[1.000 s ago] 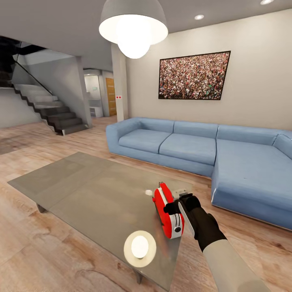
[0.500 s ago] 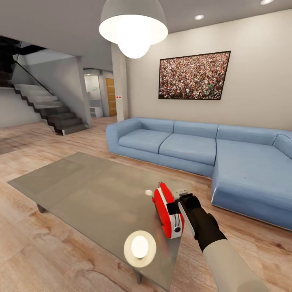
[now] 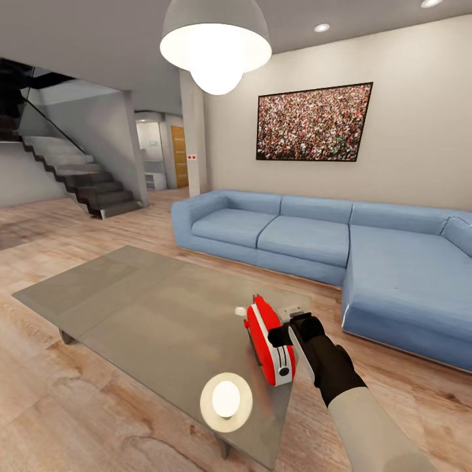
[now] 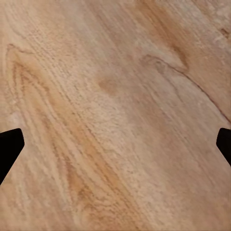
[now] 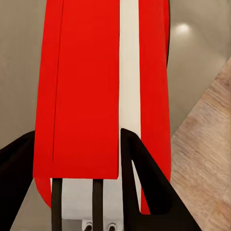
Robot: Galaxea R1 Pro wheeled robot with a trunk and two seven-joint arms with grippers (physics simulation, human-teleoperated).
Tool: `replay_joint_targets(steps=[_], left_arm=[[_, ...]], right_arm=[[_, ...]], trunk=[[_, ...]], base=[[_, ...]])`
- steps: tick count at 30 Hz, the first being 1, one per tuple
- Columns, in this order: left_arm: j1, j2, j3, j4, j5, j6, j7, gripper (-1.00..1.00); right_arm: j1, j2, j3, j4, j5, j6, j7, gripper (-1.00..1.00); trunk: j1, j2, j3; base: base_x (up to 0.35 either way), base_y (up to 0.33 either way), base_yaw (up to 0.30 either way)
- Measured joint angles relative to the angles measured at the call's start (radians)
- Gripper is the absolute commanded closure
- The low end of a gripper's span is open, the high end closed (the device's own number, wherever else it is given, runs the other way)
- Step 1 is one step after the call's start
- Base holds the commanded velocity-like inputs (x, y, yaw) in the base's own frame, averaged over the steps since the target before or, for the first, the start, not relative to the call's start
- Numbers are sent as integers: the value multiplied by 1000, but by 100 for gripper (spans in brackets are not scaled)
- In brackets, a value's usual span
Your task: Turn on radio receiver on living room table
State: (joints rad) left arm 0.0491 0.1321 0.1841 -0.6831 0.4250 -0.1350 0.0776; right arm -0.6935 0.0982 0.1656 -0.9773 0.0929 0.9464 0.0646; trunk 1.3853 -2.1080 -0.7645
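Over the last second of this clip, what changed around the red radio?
The bright-red radio receiver shifted slightly, away from the right claw and a little farther onto the glossy grey-brown table, under the claw's push. The claw stayed at the radio's side, one finger lying over its top; camera, blue sofa and lamp reflection unchanged.

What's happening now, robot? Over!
Right gripper against the bright-red flat radio receiver. Radio on glossy grey-brown table. Left gripper open over wood floor. Nothing blocking.

Light wood floor (image 3: pixel 78 406); beige wall (image 3: pixel 419 131) with a crowd picture (image 3: pixel 313 122); blue L-shaped sofa (image 3: pixel 314 239); white dome pendant lamp (image 3: pixel 215 42) lit; dark staircase (image 3: pixel 78 177) beyond.
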Motion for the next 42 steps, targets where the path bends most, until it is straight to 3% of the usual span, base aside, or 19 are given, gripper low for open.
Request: replay_joint_targets(steps=[12,15,23,30,42], left_arm=[[0,3,0,3,-2,0,2,-100],[0,3,0,4,-2,0,2,-100],[0,3,0,3,-2,0,4,-100],[0,1,2,5,-72,-1,4,-100],[0,3,7,5,-80,-5,6,-100]], right_arm=[[0,0,0,0,10,0,11,100],[0,0,0,0,-13,0,12,100],[0,0,5,0,3,0,9,100],[0,0,8,0,5,-7,3,100],[0,0,6,0,6,-15,3,100]], trunk=[[0,0,0],[-11,21,9],[-42,77,34],[-69,126,56],[-115,210,94]], base=[[0,0,0],[0,0,0],[0,0,0],[0,0,0],[0,0,0]])
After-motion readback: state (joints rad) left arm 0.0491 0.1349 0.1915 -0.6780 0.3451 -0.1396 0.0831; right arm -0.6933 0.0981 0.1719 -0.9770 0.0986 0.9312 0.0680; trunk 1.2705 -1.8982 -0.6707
